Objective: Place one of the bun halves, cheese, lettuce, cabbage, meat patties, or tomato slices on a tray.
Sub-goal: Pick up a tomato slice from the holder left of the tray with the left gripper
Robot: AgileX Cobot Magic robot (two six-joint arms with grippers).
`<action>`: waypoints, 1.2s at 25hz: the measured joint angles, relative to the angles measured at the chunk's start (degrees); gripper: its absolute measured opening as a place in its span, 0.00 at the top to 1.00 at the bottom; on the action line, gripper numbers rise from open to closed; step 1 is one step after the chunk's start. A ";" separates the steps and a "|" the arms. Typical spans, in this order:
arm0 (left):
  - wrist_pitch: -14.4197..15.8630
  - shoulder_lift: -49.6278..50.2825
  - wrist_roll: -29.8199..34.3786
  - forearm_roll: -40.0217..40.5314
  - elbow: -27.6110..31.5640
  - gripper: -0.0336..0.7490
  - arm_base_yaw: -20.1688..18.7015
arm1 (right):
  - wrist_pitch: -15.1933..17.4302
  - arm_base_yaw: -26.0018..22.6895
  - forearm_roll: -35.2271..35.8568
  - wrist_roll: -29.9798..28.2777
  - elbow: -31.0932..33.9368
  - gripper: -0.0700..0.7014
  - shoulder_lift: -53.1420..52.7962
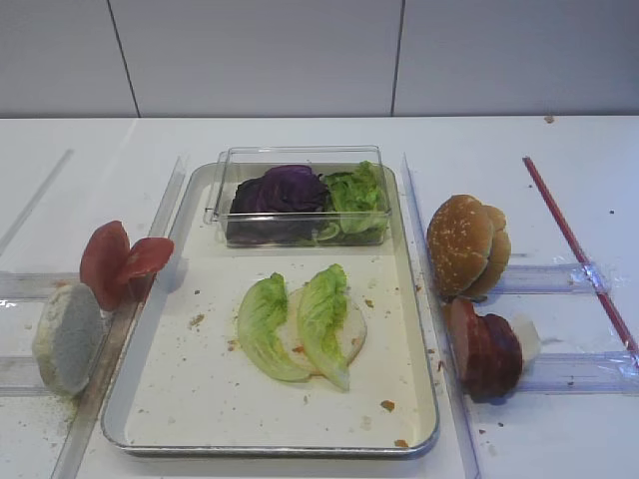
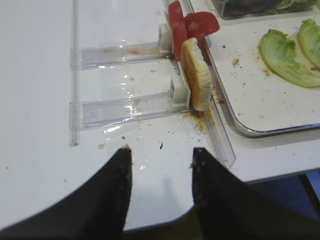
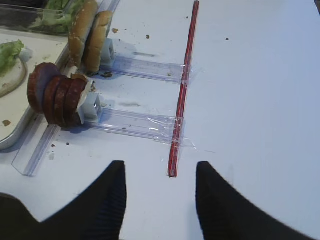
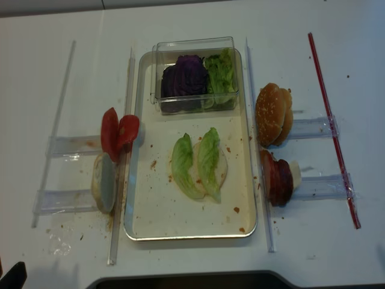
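Spread right fingers empty, meat patties well ahead-left, left fingers parted, tomato slices well ahead.

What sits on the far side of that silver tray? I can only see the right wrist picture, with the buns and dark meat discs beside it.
Observer: Two red tomato slices stand on edge in a clear holder, just outside the tray on its left.
Operator: Is there anything else over there?
Observer: Yes, a pale bun half stands on edge in a second holder, nearer the front than the tomatoes.
Operator: And what is the dark stuff at the top of my picture?
Observer: That is purple cabbage, heaped in the left part of the clear box at the tray's far end.
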 joint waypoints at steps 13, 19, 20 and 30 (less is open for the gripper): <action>0.00 0.00 0.00 0.00 0.00 0.59 0.00 | 0.00 0.00 -0.13 0.00 0.00 0.42 0.00; 0.00 0.00 0.00 0.00 0.00 0.59 0.00 | 0.00 0.00 -0.13 0.00 0.00 0.43 0.00; 0.00 0.00 0.00 0.00 0.00 0.59 0.00 | 0.00 0.00 -0.13 0.00 0.00 0.42 0.00; 0.00 0.00 0.00 -0.34 0.00 0.59 0.00 | 0.00 0.00 -0.17 -0.33 0.00 0.42 0.00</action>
